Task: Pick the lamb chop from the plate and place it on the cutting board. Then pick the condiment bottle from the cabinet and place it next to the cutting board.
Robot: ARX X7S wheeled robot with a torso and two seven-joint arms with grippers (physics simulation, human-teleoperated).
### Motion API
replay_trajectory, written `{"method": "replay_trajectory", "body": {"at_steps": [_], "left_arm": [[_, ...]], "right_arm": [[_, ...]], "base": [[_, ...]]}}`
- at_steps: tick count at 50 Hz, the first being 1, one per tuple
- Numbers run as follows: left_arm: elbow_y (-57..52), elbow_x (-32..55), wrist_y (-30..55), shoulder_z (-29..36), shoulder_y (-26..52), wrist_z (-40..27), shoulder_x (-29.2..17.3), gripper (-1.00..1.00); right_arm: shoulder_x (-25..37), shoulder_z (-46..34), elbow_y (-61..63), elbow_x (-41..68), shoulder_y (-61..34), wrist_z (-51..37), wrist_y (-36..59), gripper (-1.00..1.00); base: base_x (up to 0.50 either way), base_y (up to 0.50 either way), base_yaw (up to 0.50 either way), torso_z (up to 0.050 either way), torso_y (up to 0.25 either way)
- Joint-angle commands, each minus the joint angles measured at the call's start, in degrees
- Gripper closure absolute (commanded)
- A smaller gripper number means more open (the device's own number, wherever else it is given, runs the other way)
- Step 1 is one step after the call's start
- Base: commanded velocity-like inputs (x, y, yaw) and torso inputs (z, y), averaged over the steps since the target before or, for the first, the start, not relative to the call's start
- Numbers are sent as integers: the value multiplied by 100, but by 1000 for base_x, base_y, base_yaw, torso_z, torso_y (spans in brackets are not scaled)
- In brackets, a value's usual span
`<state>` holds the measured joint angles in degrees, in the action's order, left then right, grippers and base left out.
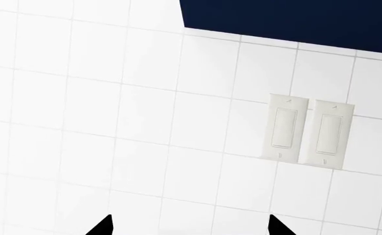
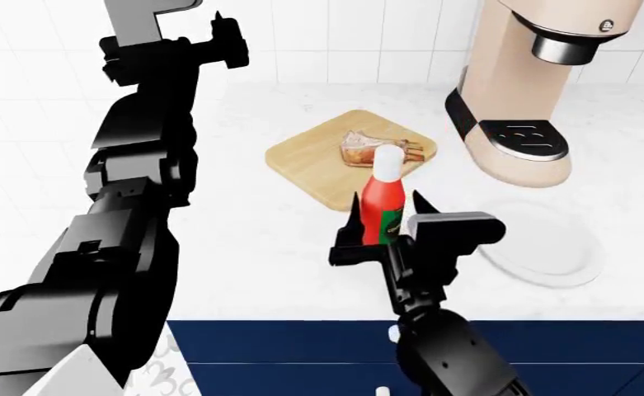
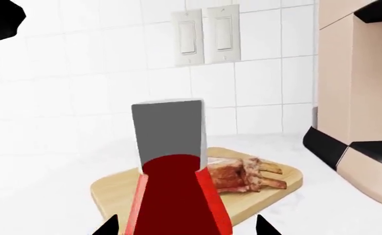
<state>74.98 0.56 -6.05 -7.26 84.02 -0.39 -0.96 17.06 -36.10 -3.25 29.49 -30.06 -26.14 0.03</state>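
Lamb chop lying on cutting board, just beside coffee machine. Condiment bottle upright, loose between right gripper's open fingers, at board's near edge; contact with the counter unclear. White plate near machine's front. Left gripper raised toward tiled wall w/ switches, tips spread, nothing between.

From the head we look down over the counter. Our left wrist faces only the tiled wall closely, sharing its light switches with our low, wall-facing right wrist.
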Motion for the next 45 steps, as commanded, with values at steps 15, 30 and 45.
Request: {"method": "replay_trajectory", "body": {"at_steps": [15, 30, 45], "left_arm": [[0, 1, -10, 0, 2, -1, 0, -100], [-1626, 422, 814, 217, -128, 382, 81, -100], [-7064, 1030, 4744, 923, -1363, 30, -282, -100]], "right_arm": [[469, 86, 1508, 287, 290, -434, 382, -100], [815, 171, 2742, 481, 546, -847, 602, -100], [1198, 447, 3534, 717, 724, -1108, 617, -100]], "base": [[0, 0, 0, 0, 0], [0, 0, 0, 0, 0], [0, 0, 0, 0, 0]]}}
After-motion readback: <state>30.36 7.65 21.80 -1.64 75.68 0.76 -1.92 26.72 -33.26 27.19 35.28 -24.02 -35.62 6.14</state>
